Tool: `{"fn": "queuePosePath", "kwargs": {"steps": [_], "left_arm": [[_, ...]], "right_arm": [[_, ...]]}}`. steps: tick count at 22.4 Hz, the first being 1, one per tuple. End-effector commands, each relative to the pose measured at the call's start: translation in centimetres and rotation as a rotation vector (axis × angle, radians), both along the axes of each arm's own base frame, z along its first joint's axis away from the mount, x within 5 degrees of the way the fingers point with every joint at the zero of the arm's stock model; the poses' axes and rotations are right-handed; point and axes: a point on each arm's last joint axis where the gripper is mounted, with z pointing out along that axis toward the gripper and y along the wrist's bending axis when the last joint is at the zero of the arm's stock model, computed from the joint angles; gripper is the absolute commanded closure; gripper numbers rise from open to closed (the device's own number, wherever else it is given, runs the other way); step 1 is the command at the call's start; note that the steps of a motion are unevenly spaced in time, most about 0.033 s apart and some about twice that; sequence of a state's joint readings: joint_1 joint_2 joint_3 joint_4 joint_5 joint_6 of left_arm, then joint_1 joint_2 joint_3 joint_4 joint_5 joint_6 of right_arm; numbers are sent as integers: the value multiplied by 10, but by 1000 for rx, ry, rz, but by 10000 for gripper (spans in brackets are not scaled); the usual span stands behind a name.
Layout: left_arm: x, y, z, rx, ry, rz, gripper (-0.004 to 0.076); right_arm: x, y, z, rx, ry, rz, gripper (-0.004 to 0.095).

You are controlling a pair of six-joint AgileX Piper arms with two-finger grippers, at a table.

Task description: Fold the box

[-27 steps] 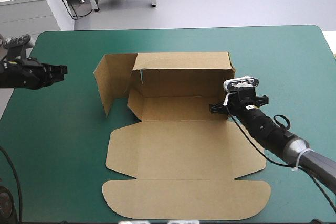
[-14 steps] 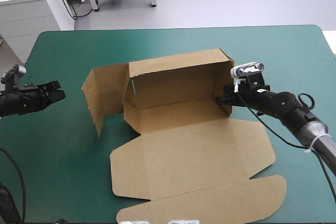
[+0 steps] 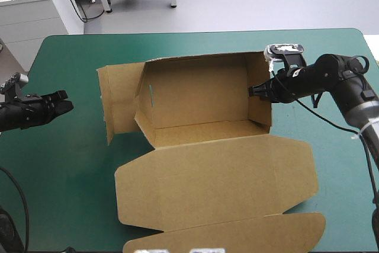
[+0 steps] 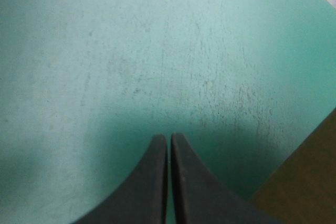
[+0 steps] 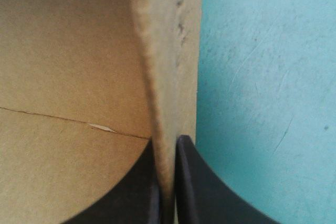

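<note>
1. Since just before, the right tool has tipped the brown box up and turned it.
2. Its black fingers pinch the box's right side wall, one inside and one outside.
3. Well left of the box hangs the left tool, fingers pressed together, holding nothing.
4. The box sits mid-desk, with back and side walls raised and the lid flat.

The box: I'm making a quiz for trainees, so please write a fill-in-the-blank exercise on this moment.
The right gripper is shut on the ____ wall of the box.
The left gripper is ____, holding nothing, apart from the box.
The box stands on a ____ cover.
Missing words: right; shut; teal-green.
</note>
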State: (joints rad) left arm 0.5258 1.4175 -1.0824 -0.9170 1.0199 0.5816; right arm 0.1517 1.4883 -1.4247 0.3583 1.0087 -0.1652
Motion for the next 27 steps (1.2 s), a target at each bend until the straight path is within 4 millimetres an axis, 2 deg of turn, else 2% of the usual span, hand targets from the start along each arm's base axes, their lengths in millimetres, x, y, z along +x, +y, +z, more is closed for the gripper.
{"fn": "queuePosePath", "kwargs": {"steps": [1,5,8,9,13,21,23,25,26,27], "left_arm": [[-2,-5,22,-44,-92,20,717],[-2,-5,22,-44,-92,20,717],[-2,-5,22,-44,-92,20,717],[-2,-5,22,-47,-94,21,717],[-2,-5,23,-53,-97,23,717],[-2,-5,23,-51,-96,22,717],[-2,-5,23,-51,-96,22,717],[-2,-5,23,-51,-96,22,717],[-2,-5,23,-51,-96,22,717],[-2,-5,23,-51,-96,22,717]], "right_arm": [[0,1,22,53,3,-17,904],[11,1,5,17,131,-23,903],[20,-4,-13,-56,226,-66,903],[26,-6,-25,-108,280,-65,903],[39,-5,-44,-126,319,-71,904],[50,-3,-45,-108,222,-65,902],[51,-3,-45,-121,201,-38,842],[53,-3,-44,-121,181,-36,699],[53,-3,-44,-124,170,-22,550],[54,-2,-44,-121,162,-16,453]]}}
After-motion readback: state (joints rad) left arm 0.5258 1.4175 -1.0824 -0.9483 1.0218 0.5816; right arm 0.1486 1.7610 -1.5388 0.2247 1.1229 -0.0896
